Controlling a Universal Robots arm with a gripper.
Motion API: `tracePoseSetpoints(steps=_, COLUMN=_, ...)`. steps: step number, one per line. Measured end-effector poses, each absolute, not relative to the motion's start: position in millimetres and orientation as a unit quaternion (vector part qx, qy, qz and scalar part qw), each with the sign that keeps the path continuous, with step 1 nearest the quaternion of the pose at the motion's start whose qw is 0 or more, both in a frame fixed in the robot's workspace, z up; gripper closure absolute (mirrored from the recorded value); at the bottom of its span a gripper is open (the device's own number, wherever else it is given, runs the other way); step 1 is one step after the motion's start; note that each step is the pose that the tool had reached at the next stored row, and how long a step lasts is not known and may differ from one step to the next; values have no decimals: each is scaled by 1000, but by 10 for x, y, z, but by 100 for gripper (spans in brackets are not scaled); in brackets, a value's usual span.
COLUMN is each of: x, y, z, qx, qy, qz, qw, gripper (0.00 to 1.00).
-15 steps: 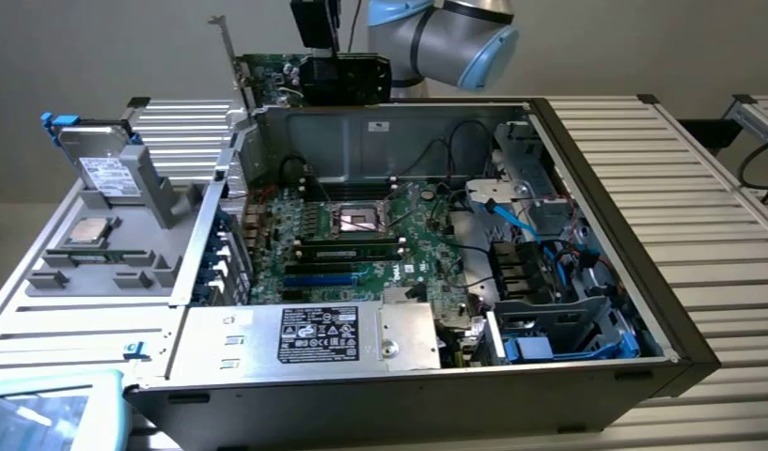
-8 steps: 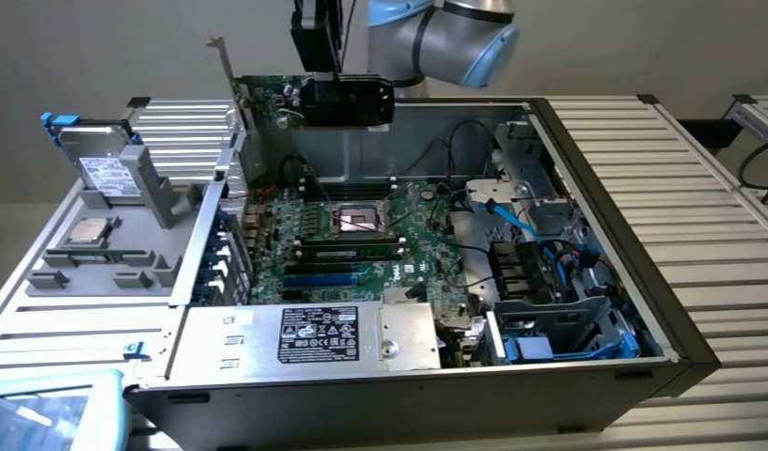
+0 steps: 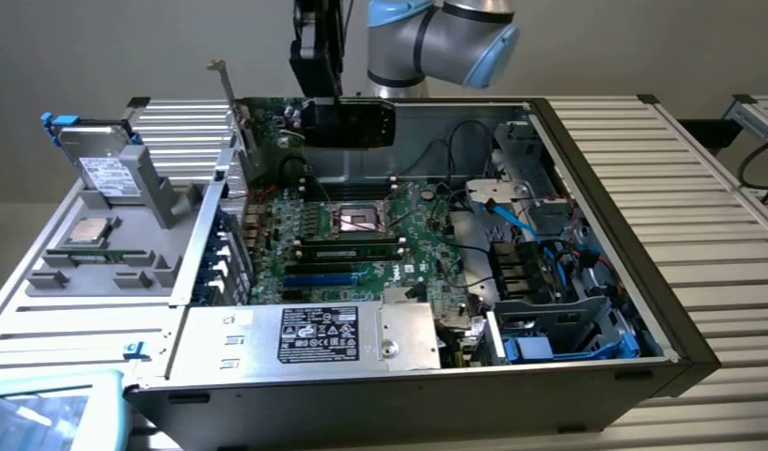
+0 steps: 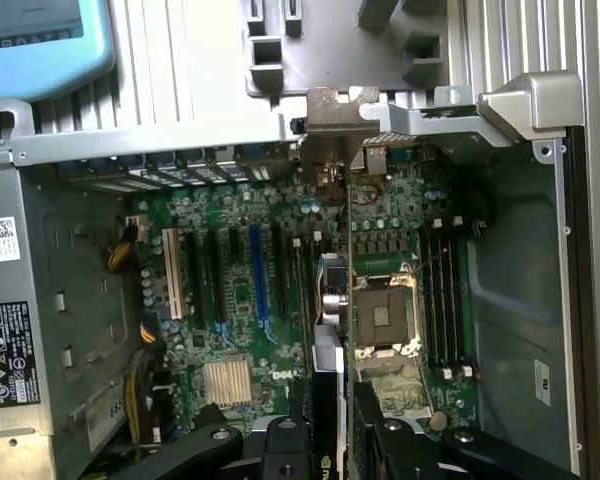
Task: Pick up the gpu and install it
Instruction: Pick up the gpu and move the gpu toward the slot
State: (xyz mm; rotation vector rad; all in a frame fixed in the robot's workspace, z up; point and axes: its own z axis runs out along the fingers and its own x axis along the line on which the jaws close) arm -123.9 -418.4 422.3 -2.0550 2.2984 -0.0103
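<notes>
When read from the near edge inward, met first the grey metal power-supply box (image 3: 317, 334) with its black label, seated in the open black computer case (image 3: 397, 399). Found beyond it, on the large green motherboard (image 3: 421, 268), the row of long black and blue expansion slots (image 3: 346, 252), running across between the exterior view's left and right. Noted on the exterior view's left a grey moulded tray (image 3: 95, 272) carrying a silver square chip (image 3: 89, 229) and, farther back, a labelled silver drive (image 3: 105, 172) standing in its pocket. Found farthest and highest the small flat black-and-green gpu card (image 3: 349, 125), raised clear of the board and clamped between the jaws of the black gripper (image 3: 321, 89), edge-on in the wrist view. Judged its long axis parallel to the slots, with what looked like its metal bracket end toward the exterior view's left. Placed the slots below it and toward its near side.
</notes>
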Motion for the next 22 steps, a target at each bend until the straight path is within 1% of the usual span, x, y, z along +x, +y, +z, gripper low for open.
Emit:
tracePoseSetpoints(steps=4, x=-1239, y=-4283, z=4157, qx=-663, qy=748, qz=-4, qw=29, gripper=73)
tracePoseSetpoints(steps=12, x=-1239, y=-4373, z=4012, qx=-657, qy=753, qz=-4, qw=29, gripper=73)
tracePoseSetpoints(steps=22, x=-1238, y=-4415, z=3928, qx=-656, qy=754, qz=-3, qw=29, gripper=73)
